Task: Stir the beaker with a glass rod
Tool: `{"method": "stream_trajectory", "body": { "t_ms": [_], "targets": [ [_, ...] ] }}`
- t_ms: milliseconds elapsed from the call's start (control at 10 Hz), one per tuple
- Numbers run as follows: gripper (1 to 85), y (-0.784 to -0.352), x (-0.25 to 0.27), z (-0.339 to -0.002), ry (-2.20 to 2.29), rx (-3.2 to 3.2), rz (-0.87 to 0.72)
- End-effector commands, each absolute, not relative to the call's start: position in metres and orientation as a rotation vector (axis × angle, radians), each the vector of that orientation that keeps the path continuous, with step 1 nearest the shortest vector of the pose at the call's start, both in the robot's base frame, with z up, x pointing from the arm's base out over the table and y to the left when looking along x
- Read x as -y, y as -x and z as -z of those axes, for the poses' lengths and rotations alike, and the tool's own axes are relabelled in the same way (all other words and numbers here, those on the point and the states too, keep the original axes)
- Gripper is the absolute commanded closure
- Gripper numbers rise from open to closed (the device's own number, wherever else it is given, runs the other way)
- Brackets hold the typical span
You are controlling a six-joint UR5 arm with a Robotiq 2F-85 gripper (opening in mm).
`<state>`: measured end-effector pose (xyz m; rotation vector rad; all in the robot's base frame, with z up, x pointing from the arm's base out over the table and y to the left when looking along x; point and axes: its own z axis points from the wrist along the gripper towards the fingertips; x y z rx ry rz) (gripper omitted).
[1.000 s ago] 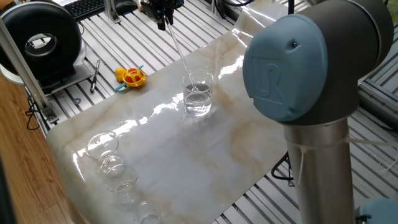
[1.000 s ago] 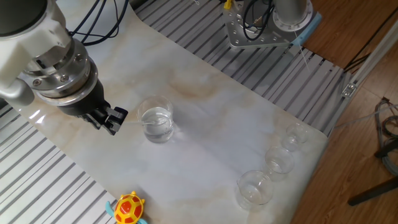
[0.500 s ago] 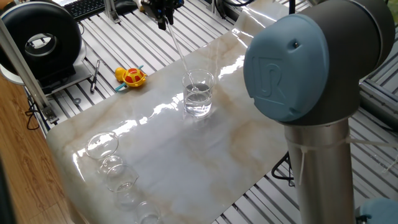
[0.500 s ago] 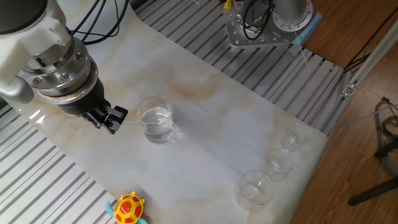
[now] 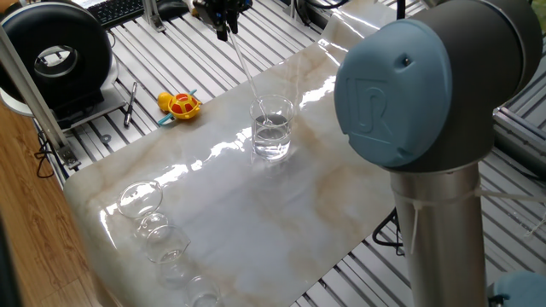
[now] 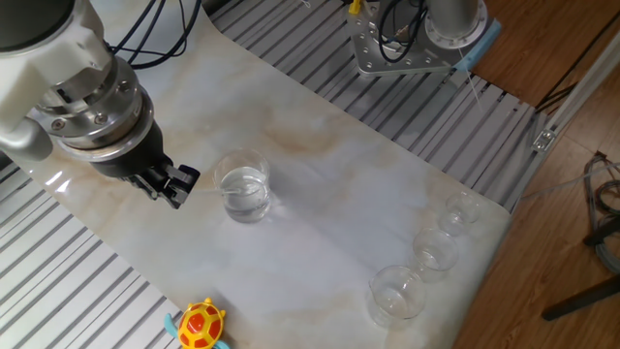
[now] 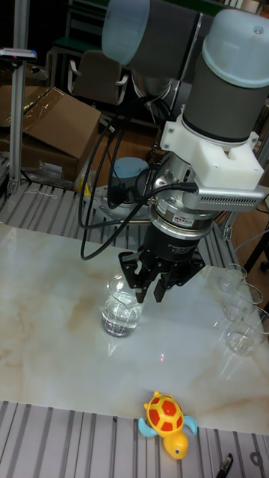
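- Beaker [image 5: 272, 128] stands upright near the middle of the marble-patterned table [image 5: 256, 222], partly filled with clear liquid; also seen at [image 6: 243, 189] and [image 7: 121, 306].
- Glass rod [image 5: 245, 72] slants down from the gripper [image 5: 223, 26] into the beaker's mouth, lower end apparently at or in the liquid; too thin to make out in the other two views.
- Gripper [image 7: 149, 287] hangs just beside and above the beaker, fingers drawn close together and apparently clamped on the rod's upper end; seen from the far side at [image 6: 174, 189].
- Progress, judged: picking up and inserting the rod look done; stirring is the step in hand; how much stirring remains cannot be told.
- Left to do, judged: finishing the circular strokes, lifting the rod clear without tipping the beaker.
- Count, task things: one beaker, one glass rod, one gripper.
- Count, other glassware: three small clear glass vessels [image 6: 426, 254] in a row near the table's end, well apart from the beaker; a possible fourth sits at the bottom edge of one fixed view, too cut off to be sure.
- Count, the rest: one yellow-and-red toy turtle [image 7: 168, 422] on the slatted bench just beyond the table's edge; one black round device [image 5: 60, 60] at the far left.
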<state>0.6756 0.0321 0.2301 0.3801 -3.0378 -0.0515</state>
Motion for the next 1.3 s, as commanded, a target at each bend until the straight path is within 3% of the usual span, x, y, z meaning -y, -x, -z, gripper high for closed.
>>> {"method": "stream_trajectory", "body": {
  "t_ms": [0,1200],
  "targets": [
    [52.3,-0.6766,-0.0349,-0.2312,-0.38,3.041,0.063],
    [54.3,-0.6722,-0.0404,-0.23,-0.347,3.035,0.084]
  ]
}}
